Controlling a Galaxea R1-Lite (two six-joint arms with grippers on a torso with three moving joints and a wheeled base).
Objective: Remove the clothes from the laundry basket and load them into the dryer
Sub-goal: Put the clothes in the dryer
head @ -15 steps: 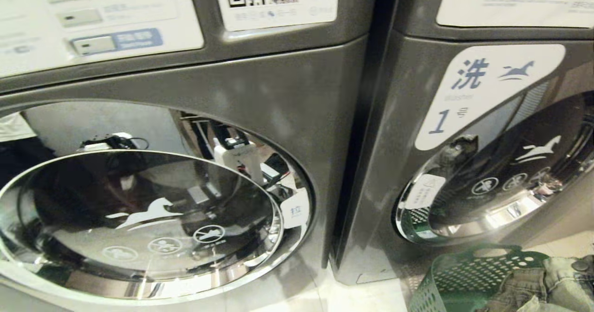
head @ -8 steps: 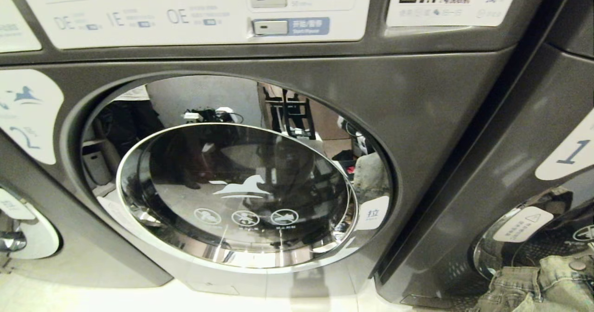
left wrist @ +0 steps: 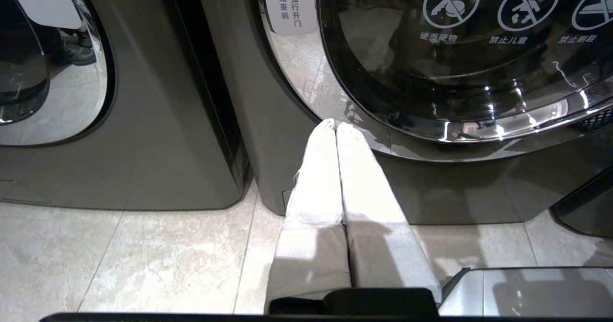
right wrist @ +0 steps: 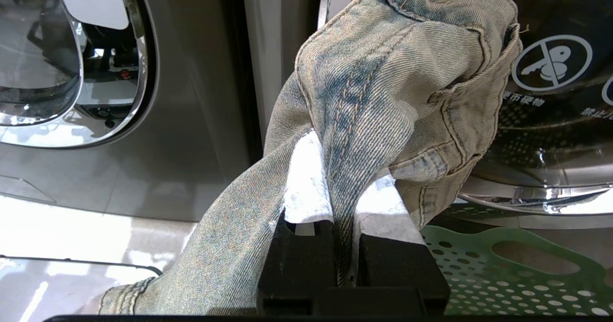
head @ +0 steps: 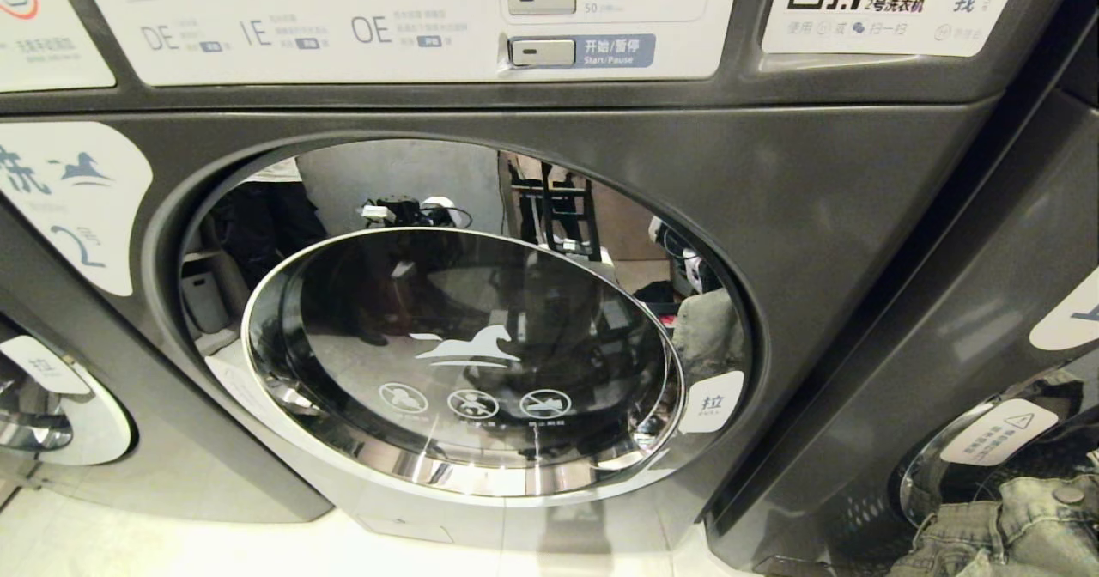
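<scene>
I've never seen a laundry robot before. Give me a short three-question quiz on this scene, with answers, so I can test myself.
1. True or false: the round door of the machine in front is open.
2. What does the right end effector hold?
A. towel
B. denim garment
C. nothing
3. Fill in: the left end effector is ____ and holds nothing.

Key:
1. False; the door is closed.
2. B; faded denim is pinched between its fingers, above the green laundry basket.
3. Shut; its two white fingers press together.

Faded blue denim garment (right wrist: 383,87), green perforated basket (right wrist: 503,274), dark grey machine (head: 816,216).
</scene>
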